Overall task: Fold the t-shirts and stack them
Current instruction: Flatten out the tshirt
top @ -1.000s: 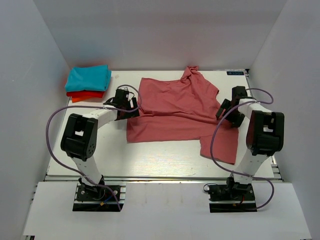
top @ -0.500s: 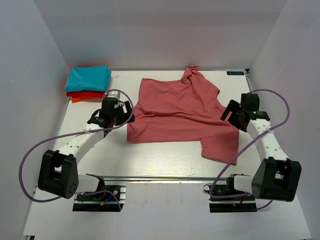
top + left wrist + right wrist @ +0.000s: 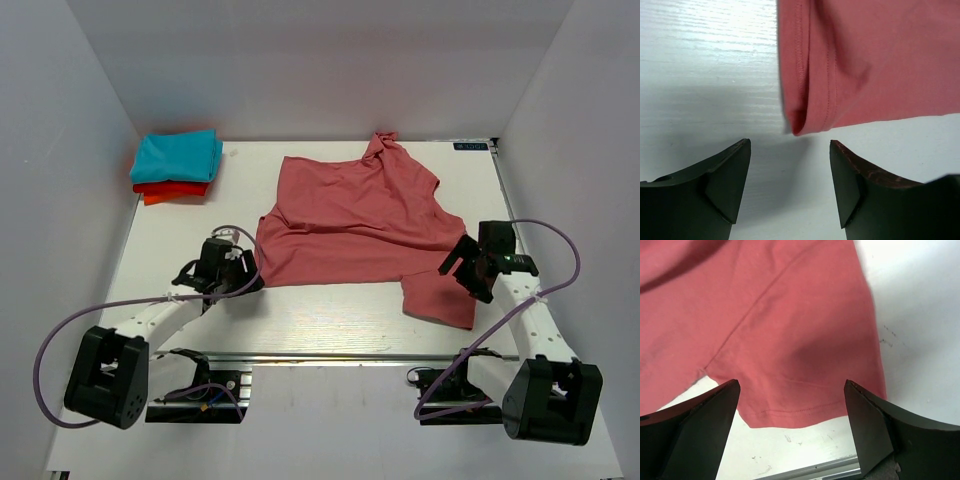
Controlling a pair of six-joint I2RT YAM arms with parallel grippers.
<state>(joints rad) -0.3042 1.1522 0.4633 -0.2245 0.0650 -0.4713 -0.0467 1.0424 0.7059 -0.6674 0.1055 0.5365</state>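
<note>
A large salmon-pink t-shirt (image 3: pixel 350 215) lies spread and rumpled in the middle of the white table (image 3: pixel 320 320). At the back left a turquoise folded t-shirt (image 3: pixel 178 155) rests on an orange-red one (image 3: pixel 165 192). My left gripper (image 3: pixel 243 276) is low, just short of the pink shirt's near-left corner (image 3: pixel 799 125). That gripper (image 3: pixel 789 149) is open, with only bare table between its fingers. My right gripper (image 3: pixel 463 268) hovers over the near-right sleeve (image 3: pixel 790 320), and this gripper (image 3: pixel 791 390) is open wide with the sleeve hem showing between its fingers.
White walls enclose the table on the left, back and right. A metal rail (image 3: pixel 830 467) runs along the near edge, close under the right gripper. Purple cables loop from both arms. A small dark label (image 3: pixel 470 146) sits at the back right.
Both arms have swung toward the near edge. The left gripper went from the shirt's left side to its near-left corner and narrowed a little. The right gripper rose and moved to the sleeve hem.
</note>
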